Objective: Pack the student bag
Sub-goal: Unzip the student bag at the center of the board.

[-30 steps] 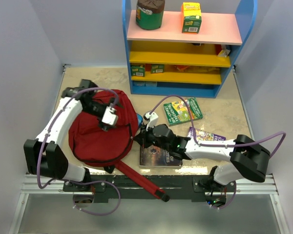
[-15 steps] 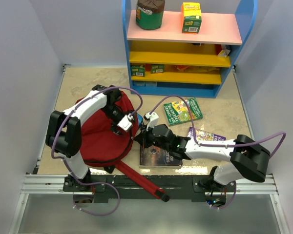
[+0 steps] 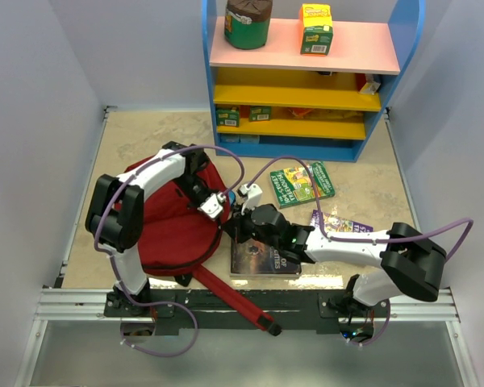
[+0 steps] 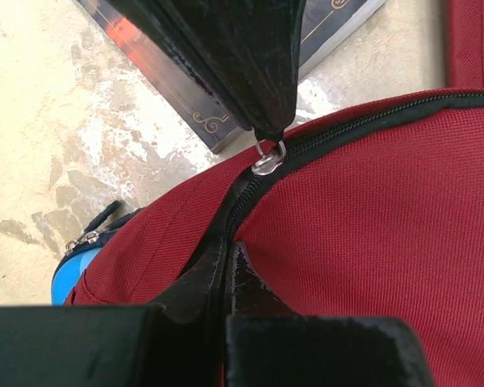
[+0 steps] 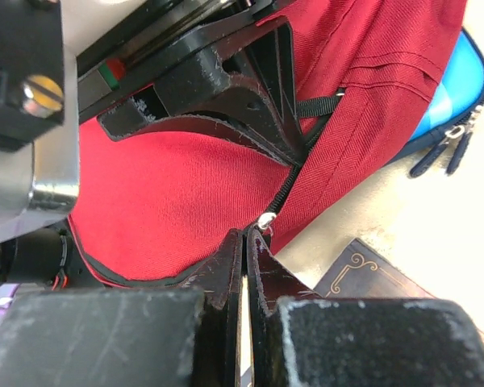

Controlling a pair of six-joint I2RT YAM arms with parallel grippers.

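The student bag (image 3: 157, 230), a dark red backpack, lies flat at the table's left. Its dark zipper (image 4: 363, 121) curves along the right edge. My left gripper (image 4: 228, 246) is shut on the zipper seam of the student bag (image 4: 371, 226). Just ahead of it, my right gripper (image 4: 268, 135) comes in from above, shut on the silver zipper pull (image 4: 268, 159). In the right wrist view the right gripper (image 5: 248, 235) pinches that zipper pull (image 5: 266, 219), with the left gripper's fingers (image 5: 250, 113) opposite. Seen from above, both grippers meet at the bag's right edge: left gripper (image 3: 218, 206), right gripper (image 3: 234, 224).
A blue pencil case (image 5: 452, 89) is tucked under the bag's right side. A dark book (image 3: 262, 260) lies below the right gripper. Green books (image 3: 302, 184) and a purple one (image 3: 339, 224) lie to the right. A blue and yellow shelf (image 3: 306, 81) stands behind. A red strap (image 3: 234, 298) trails toward the front edge.
My left arm came down to the bag's right edge, and its open jaws shut on the zipper seam. The right arm stayed put, still shut.
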